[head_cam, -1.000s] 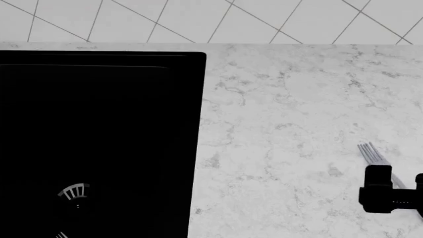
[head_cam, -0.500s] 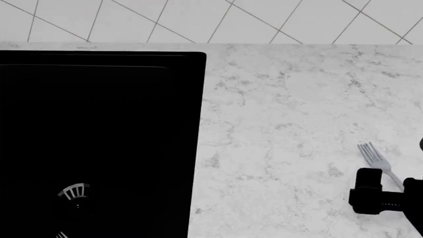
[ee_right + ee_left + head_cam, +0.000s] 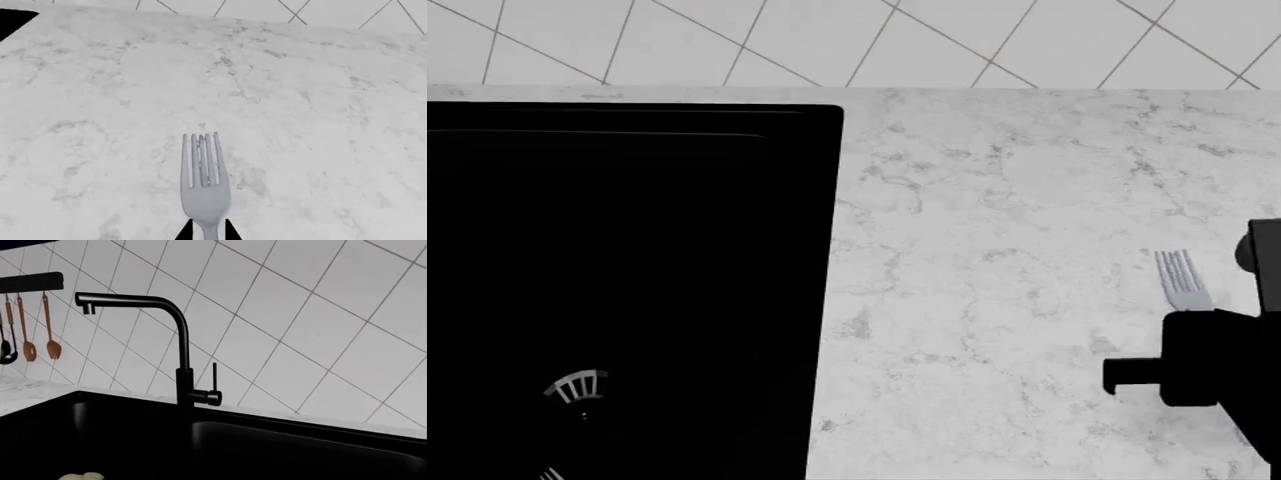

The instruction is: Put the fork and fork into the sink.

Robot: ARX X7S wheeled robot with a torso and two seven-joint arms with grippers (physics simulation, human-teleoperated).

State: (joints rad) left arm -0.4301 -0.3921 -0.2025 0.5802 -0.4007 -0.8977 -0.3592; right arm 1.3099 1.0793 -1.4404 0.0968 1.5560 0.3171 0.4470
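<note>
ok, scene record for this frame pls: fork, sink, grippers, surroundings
fork: pale silver fork, tines pointing away from the right gripper, over the marble counter
right gripper: fingertips on either side of the fork's neck
left gripper: not in view
sink: black basin left of the counter, drain grate visible
behind sink: black faucet, hanging utensils

brightness: I see even, flat, bright light in all three views; source direction can't tell.
counter [image 3: 1014, 220]: pale marble reads clean, veins sharp, no glare.
sink [image 3: 627, 280]: near-pure black in head view, interior detail lost; faint sheen on its wall in left wrist view.
shadows: almost none; fork [image 3: 204, 180] casts no clear one.
focus: crisp edge to edge, no blur, no distortion.
</note>
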